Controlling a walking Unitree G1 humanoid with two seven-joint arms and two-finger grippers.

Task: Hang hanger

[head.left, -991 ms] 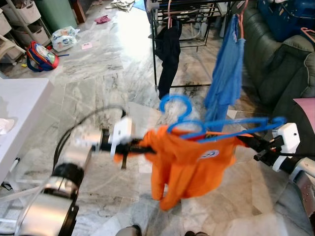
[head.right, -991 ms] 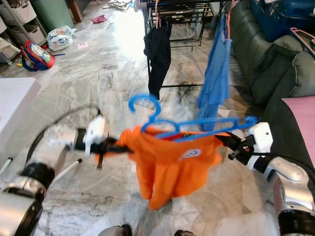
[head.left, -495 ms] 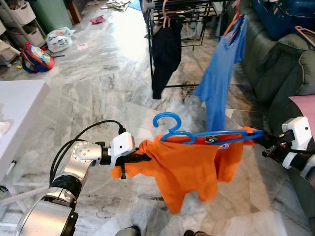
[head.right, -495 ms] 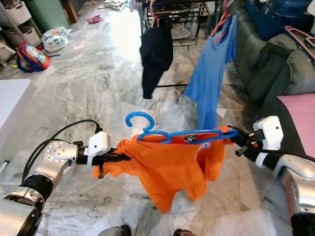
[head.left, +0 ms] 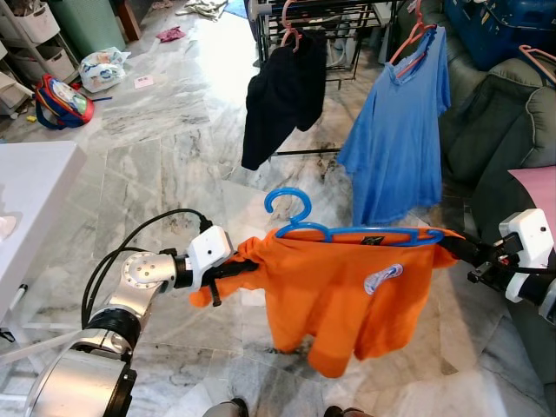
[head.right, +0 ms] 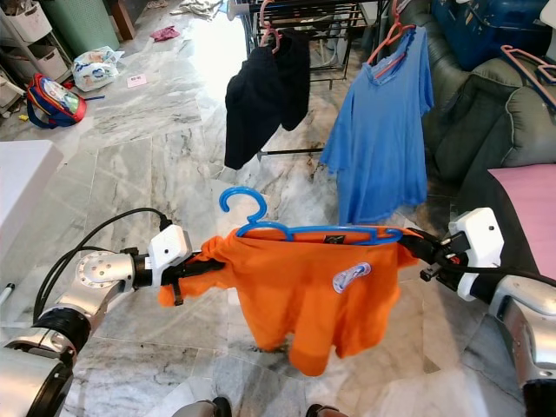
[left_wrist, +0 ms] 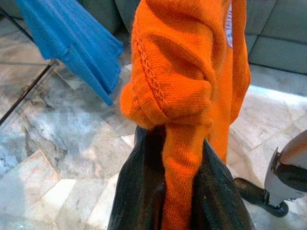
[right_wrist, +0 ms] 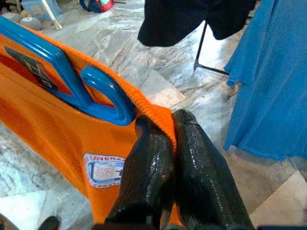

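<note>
An orange sweater (head.left: 334,291) hangs on a blue plastic hanger (head.left: 347,231), stretched out level between my two arms above the marble floor. My left gripper (head.left: 243,268) is shut on the sweater's left shoulder, with orange knit bunched between its black fingers (left_wrist: 206,191). My right gripper (head.left: 456,250) is shut on the right shoulder beside the hanger's end (right_wrist: 103,96). The hanger's hook (head.left: 288,201) stands upright. Ahead is a black drying rack (head.left: 343,22) carrying a black garment (head.left: 282,91) and a blue shirt (head.left: 400,139) on pink hangers.
A dark green sofa (head.left: 504,104) runs along the right, a pink cushion (head.left: 539,187) on it. A white table (head.left: 30,187) stands at the left. A colourful backpack (head.left: 56,94), a plastic bag (head.left: 102,68) and storage bins (head.left: 35,22) lie at the far left.
The view has shifted and the clothes on the rack have turned. The sweater has swung back and hangs flatter, logo facing me. Both grippers keep their hold.
</note>
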